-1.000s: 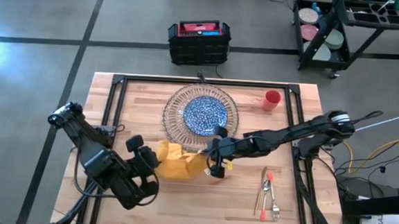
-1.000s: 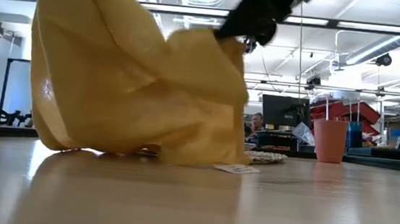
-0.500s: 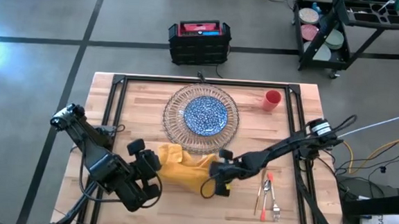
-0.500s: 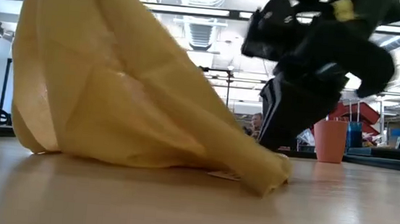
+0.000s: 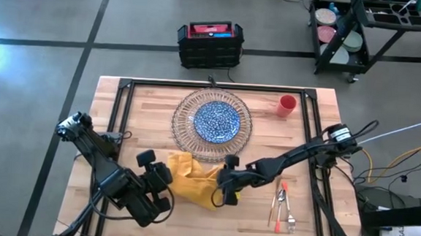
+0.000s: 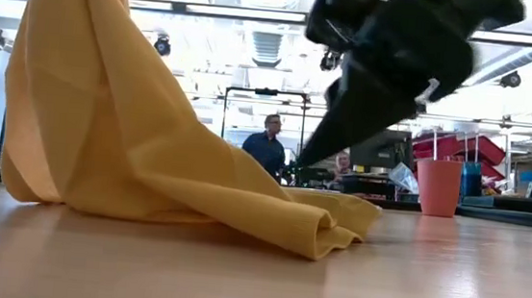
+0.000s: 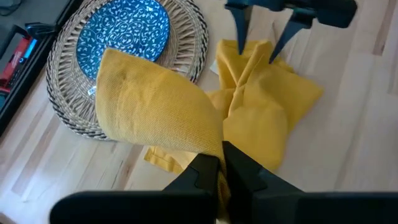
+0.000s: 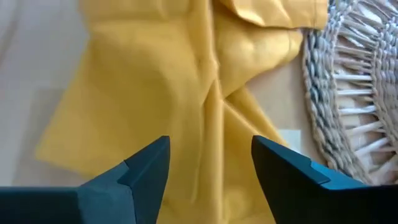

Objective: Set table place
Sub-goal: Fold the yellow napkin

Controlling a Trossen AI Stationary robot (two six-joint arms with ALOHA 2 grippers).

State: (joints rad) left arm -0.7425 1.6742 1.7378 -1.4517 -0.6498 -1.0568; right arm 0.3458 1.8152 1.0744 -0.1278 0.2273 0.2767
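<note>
Left claw (image 7: 217, 163) clamped on yellow napkin (image 5: 191, 177), one corner lifted off the counter (image 5: 262, 224). Right claw (image 8: 210, 163) spread apart, poised over the napkin's free end beside the charger (image 5: 211, 123). Risk: uneven pull bunches the cloth or drags it into the charger rim.

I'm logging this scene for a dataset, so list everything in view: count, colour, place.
table: one, light wood with black frame rail, under everything.
woven charger: one, natural fibre-coloured, far middle of the table.
plate: one, blue-patterned, on the charger.
napkin: one, yellow, crumpled on the table near the charger.
cup: one, red, far right of the table.
cutlery: a few pieces, metal with orange handles, near right.
crate: one, black and red, on the floor beyond the table.
people: two, in the room behind.
left gripper: shut on the napkin's raised part.
right gripper: open, above the napkin.
</note>
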